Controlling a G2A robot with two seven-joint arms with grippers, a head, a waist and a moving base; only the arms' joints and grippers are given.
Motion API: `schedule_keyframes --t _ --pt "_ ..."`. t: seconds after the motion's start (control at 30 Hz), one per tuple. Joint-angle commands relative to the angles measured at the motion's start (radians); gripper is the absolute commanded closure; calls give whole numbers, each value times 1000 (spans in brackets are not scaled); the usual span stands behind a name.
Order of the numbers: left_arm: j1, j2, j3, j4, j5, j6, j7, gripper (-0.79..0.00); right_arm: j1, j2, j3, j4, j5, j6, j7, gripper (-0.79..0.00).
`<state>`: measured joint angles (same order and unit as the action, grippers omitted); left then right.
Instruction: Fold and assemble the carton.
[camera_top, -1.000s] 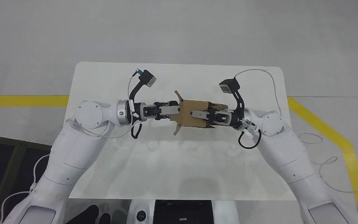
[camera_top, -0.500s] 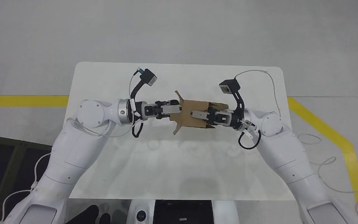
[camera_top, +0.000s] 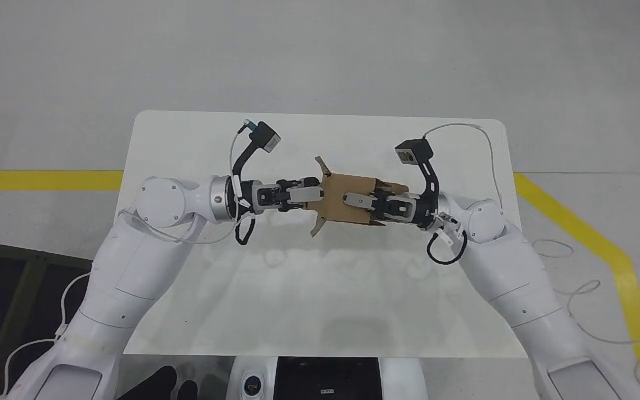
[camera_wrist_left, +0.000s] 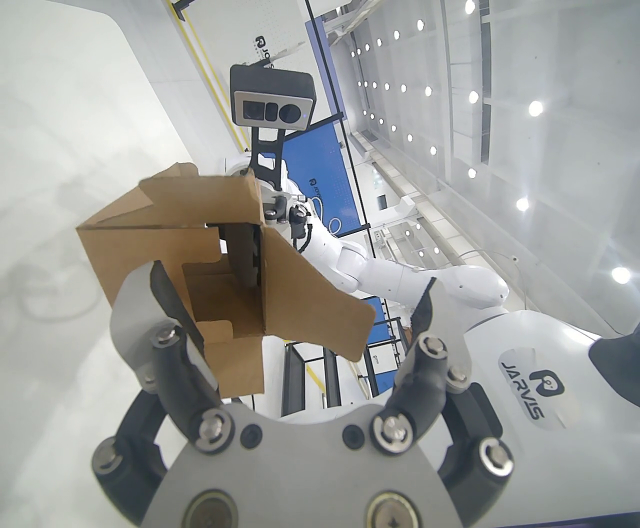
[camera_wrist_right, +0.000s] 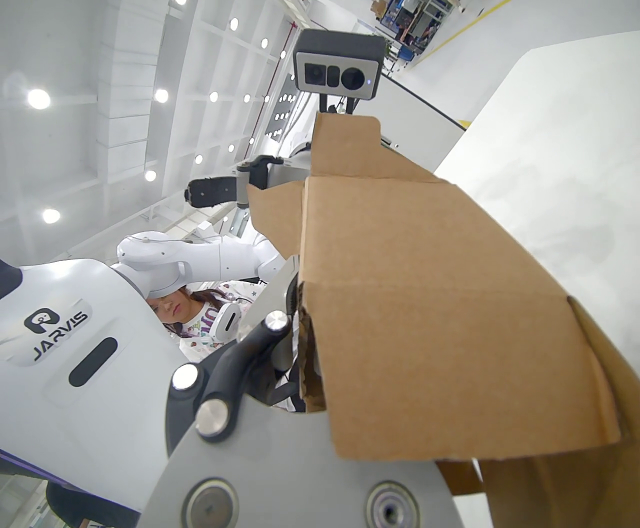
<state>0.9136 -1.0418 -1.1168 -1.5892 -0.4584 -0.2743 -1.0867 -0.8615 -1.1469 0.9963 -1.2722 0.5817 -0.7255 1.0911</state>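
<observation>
While the right end effector (camera_top: 362, 203) clamps one wall of it, a small brown carton (camera_top: 340, 187) hangs in the air above the middle of a white desk (camera_top: 200, 290), between the robot's two arms. In the top view the carton lies on its side, its long axis running from one arm to the other. Its faces are plain brown cardboard.

The right end effector is closed on the carton. One silver finger (camera_top: 352, 201) lies along the outer face that looks up at the camera. In the left wrist view a dark shape (camera_wrist_left: 240, 250) sits inside the box against the same wall; it looks like the matching finger, though this is hard to confirm. In the right wrist view the carton (camera_wrist_right: 425, 300) stands directly in front of the lens, with one silver finger (camera_wrist_right: 274, 295) pressed along its edge.

The left end effector (camera_top: 312, 192) is at the opposite, open end of the carton, with its fingers spread wide and gripping nothing. In the left wrist view the end effector (camera_wrist_left: 290, 280) frames the carton (camera_wrist_left: 150, 240). One finger (camera_wrist_left: 145, 300) lies over the near face of the box, touching it or very nearly so. The other finger (camera_wrist_left: 425, 320) is clear of the cardboard, just beyond the tip of a long flap (camera_wrist_left: 320, 310) that juts out towards it.

At this open end the flaps are unfolded and splay outwards, one towards the far side of the desk (camera_top: 320, 166) and one towards the robot (camera_top: 318, 228). A smaller flap (camera_top: 396, 189) sticks out at the right arm's end.

A yellow line (camera_top: 60, 180) runs across the grey floor beside the desk.
</observation>
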Motion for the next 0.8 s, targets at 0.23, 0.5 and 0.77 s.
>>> schedule_keyframes --t 0.23,0.5,0.77 --pt "20 6 -34 9 21 -10 3 -785 -5 2 34 6 -10 -13 -27 0" --pt "63 16 -59 -9 80 -15 2 -785 -19 8 72 -10 -21 -18 -48 0" --pt "101 20 -56 -24 98 -30 -14 -785 -42 14 103 -31 -23 -12 -52 0"
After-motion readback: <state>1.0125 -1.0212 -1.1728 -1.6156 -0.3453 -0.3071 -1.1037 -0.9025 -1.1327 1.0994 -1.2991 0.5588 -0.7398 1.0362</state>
